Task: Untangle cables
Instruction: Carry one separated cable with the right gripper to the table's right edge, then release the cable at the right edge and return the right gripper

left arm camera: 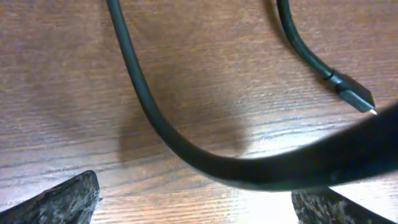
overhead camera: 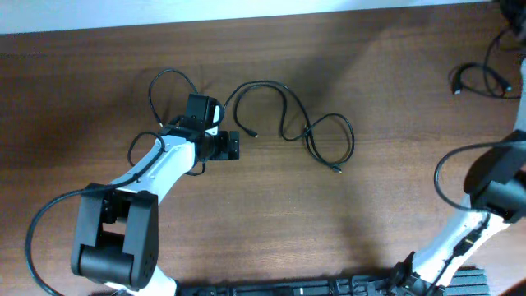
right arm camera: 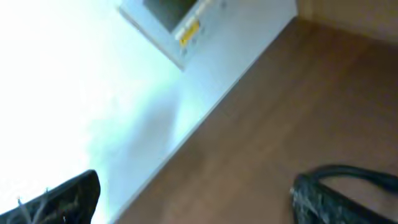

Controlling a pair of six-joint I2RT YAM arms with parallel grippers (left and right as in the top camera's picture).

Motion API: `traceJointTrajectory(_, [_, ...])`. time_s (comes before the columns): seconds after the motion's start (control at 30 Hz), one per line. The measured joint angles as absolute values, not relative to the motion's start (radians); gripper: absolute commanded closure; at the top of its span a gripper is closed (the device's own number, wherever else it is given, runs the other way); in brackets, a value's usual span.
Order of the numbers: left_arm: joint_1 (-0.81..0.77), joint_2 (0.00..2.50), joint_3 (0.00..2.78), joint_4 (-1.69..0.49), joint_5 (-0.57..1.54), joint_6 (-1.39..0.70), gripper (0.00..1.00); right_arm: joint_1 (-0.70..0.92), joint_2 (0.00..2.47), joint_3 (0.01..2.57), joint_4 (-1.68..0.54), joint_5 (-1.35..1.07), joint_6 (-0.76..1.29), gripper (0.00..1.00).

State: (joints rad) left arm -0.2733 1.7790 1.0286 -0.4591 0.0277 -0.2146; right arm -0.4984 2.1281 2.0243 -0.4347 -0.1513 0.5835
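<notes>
One cable [overhead camera: 283, 123] lay mid-table in loose loops that crossed near its middle. Its plug [left arm camera: 354, 96] and a curve of cord sat just ahead of the left gripper [left arm camera: 193, 205], whose fingers stood apart and empty. A second cable [overhead camera: 481, 78] lay well apart at the far right. The right gripper [right arm camera: 199, 199], likewise spread and empty, pointed off the table [overhead camera: 271, 222]. Pulling the plug end would probably tighten the crossing rather than free it, or the thin cord might slip out.
</notes>
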Motion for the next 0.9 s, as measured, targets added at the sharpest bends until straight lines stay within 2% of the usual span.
traceJointTrajectory(0.1, [-0.273,1.779,1.029,-0.460,0.028,-0.215,0.01,-0.500,2.273,2.032,-0.510,-0.284,0.775,0.01])
traceJointTrajectory(0.23, [-0.273,1.779,1.029,-0.460,0.028,-0.215,0.01,-0.503,2.416,2.003,-0.761,-0.426,0.865,0.01])
traceJointTrajectory(0.53, [-0.273,1.779,1.029,-0.460,0.027,-0.215,0.01,-0.552,2.396,2.008,-0.715,-0.785,0.916,0.01])
traceJointTrajectory(0.67, [-0.274,1.779,1.029,-0.459,0.027,-0.215,0.01,-0.552,2.299,2.026,-0.741,-0.806,0.990,0.01])
traceJointTrajectory(0.73, [-0.273,1.779,1.029,-0.460,0.028,-0.215,0.01,-0.552,2.235,2.040,-0.949,-0.694,1.058,0.01])
traceJointTrajectory(0.9, [-0.273,1.779,1.029,-0.459,0.027,-0.215,0.01,-0.553,2.205,2.043,-1.096,-0.620,1.090,0.01])
